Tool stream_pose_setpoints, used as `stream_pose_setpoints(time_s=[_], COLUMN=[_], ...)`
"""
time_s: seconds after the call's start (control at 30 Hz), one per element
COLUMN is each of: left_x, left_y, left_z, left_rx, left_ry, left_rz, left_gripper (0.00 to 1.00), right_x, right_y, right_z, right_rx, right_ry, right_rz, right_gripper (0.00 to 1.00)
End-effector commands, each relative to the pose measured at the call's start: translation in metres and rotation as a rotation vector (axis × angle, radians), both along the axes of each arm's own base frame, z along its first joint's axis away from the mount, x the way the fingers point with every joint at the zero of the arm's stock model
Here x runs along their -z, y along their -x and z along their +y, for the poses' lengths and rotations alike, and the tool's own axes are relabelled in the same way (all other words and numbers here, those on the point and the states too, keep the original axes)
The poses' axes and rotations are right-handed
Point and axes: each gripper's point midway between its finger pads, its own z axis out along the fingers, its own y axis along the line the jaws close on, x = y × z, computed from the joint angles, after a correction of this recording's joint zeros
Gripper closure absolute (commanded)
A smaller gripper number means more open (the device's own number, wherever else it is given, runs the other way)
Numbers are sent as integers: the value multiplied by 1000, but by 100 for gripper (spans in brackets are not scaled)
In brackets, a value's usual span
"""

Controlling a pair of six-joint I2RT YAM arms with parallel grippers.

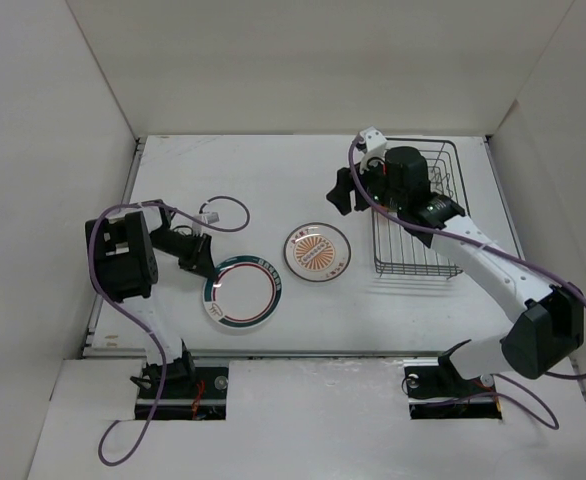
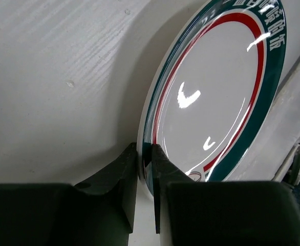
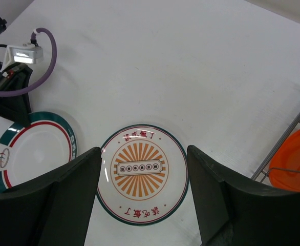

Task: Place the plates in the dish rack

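The white plate with the dark green rim point(image 1: 243, 292) is at the table's front left. My left gripper point(image 1: 199, 263) is shut on its left rim; in the left wrist view the fingers point(image 2: 131, 171) pinch the rim of this plate point(image 2: 211, 97). The white plate with the orange-brown pattern point(image 1: 316, 250) lies flat at the centre. My right gripper point(image 1: 346, 190) is open and empty, hovering above and behind it; this plate point(image 3: 142, 171) shows between its spread jaws point(image 3: 143, 151). The dish rack point(image 1: 423, 255) stands at the right with the orange plate point(image 3: 293, 164) inside. The lime green plate is out of view.
White walls enclose the table on three sides. A purple cable point(image 1: 223, 215) loops over the table behind the left gripper. The right arm point(image 1: 473, 250) reaches across the rack's near side. The rack's wire edge point(image 3: 288, 130) shows in the right wrist view.
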Motion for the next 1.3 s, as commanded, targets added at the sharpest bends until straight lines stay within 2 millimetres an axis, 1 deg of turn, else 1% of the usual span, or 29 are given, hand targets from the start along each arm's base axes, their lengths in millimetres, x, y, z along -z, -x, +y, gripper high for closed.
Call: stream_pose_setpoints(time_s=[0.0, 0.03, 0.1, 0.13, 0.2, 0.23, 0.27, 0.3, 0.33, 0.37, 0.43, 0.5, 0.53, 0.57, 0.63, 0.67, 0.73, 0.77, 0.8, 0.83, 0.87, 0.9, 0.93, 0.97, 1.07, 1.13, 1.17, 1.23, 1.27], left_x=[20, 20, 10, 0, -15, -30, -41, -50, -61, -72, -89, -109, -118, -131, -150, -156, -173, -182, -188, -189, -196, -196, -204, -208, -215, -216, -218, -222, -224], left_y=[3, 5, -3, 1, -6, -1, -4, -14, -17, -22, -28, -36, -42, -44, -52, -54, -55, -58, -57, -56, -57, -56, -56, -53, -49, -48, -48, -46, -44], left_z=[17, 18, 18, 15, 15, 7, 7, 8, 9, 7, 6, 4, 6, 5, 5, 5, -2, -2, -6, -11, -11, -15, -16, -19, -26, -28, -30, -34, -38], left_rx=[40, 43, 42, 34, 58, 56, 54, 44, 36, 32, 13, -5, -8, -21, -33, -39, -38, -40, -32, -26, -28, -25, -22, -17, 0, 0, -5, 7, 18], left_ry=[-63, -44, -14, 34, 83, 144, 169, 170, 166, 177, 182, 187, 177, 181, 180, 175, 179, 173, 173, 178, 173, 178, 182, 184, 185, 199, 211, 221, 223], left_rz=[-12, -6, -33, -15, -64, -43, -71, -105, -152, -193, -238, -288, -318, -342, -389, -403, -429, -452, -465, -455, -474, -463, -486, -491, -506, -508, -503, -513, -520], left_gripper=[100, 100, 100, 100, 100, 100, 100, 100, 100, 100, 100, 100, 100, 100, 100, 100, 100, 100, 100, 100, 100, 100, 100, 100, 100, 100, 100, 100, 100], right_x=[-16, -16, -12, -12, -12, -15, -15, -17, -17, -18, -24, -17, -12, 1, 2, 10, 14, 15, 21, 20, 22, 20, 23, 21, 27, 25, 38, 36, 46], right_y=[-4, -4, -3, -3, -3, -1, 7, 9, 14, 27, 36, 44, 41, 37, 39, 35, 40, 40, 34, 35, 36, 30, 29, 32, 28, 29, 27, 25, 23], right_z=[6, 6, 10, 10, 10, 14, 23, 28, 33, 44, 54, 63, 64, 67, 79, 82, 95, 101, 103, 110, 115, 120, 123, 130, 144, 156, 158, 167, 169], right_rx=[2, 2, -7, -7, -7, -29, -82, -115, -154, -254, -337, -413, -413, -412, -456, -455, -480, -490, -482, -496, -507, -508, -518, -541, -571, -587, -586, -595, -591], right_ry=[-20, -20, -16, -16, -16, -28, -42, -60, -74, -97, -134, -142, -140, -130, -144, -140, -141, -145, -134, -138, -139, -146, -147, -160, -162, -171, -161, -172, -171], right_rz=[-67, -67, -59, -59, -59, -65, -57, -68, -67, -69, -90, -73, -67, -38, -50, -40, -46, -54, -56, -65, -66, -83, -76, -76, -63, -64, -40, -45, -23], right_gripper=[27, 27, 27, 27, 27, 27, 27, 27, 27, 27, 27, 27, 27, 27, 27, 27, 27, 27, 27, 27, 27, 27, 27, 27, 27, 27, 27, 27, 27])
